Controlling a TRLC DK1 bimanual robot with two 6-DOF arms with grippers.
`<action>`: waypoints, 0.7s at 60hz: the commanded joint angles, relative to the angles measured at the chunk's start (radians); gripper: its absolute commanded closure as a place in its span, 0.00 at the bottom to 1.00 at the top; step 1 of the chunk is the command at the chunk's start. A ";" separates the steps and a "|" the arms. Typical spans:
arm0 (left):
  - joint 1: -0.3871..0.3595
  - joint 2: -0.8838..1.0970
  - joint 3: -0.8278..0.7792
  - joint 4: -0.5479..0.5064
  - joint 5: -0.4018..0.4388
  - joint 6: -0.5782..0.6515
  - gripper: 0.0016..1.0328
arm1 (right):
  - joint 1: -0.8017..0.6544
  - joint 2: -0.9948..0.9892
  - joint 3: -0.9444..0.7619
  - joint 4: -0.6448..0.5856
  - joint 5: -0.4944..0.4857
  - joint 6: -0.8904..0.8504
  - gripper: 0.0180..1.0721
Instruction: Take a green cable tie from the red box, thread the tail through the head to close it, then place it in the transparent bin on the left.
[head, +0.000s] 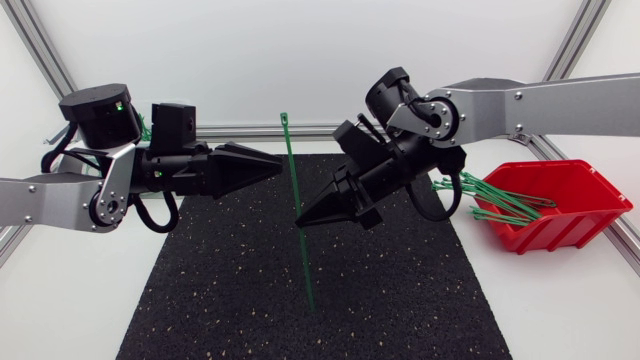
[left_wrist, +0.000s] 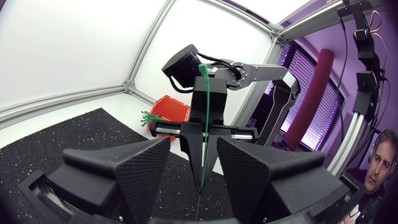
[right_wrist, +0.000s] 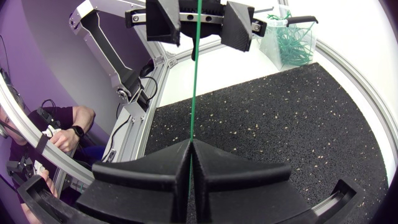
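The green cable tie (head: 291, 175) is pinched upright between the closed fingertips of the right hand (head: 301, 220), and its ends extend above and below them. The left hand (head: 278, 166) is held with fingers spread, the tie just ahead of their gap. The red box (head: 560, 205) is seen behind the right hand, with more ties in it.

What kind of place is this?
Probably a robot lab workbench: a left arm and right arm meet over a black mat, the right holding a green cable tie, beside a red box of more.
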 joint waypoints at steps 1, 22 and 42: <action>-0.018 -0.001 -0.021 -0.011 -0.005 0.018 0.48 | 0.009 0.028 -0.032 -0.014 0.004 -0.027 0.94; -0.024 -0.062 -0.001 -0.074 -0.042 -0.008 0.50 | 0.020 0.002 -0.059 -0.032 -0.013 -0.029 0.94; -0.044 -0.062 0.016 -0.062 -0.079 -0.053 0.57 | 0.017 -0.005 -0.068 -0.021 -0.033 -0.016 0.94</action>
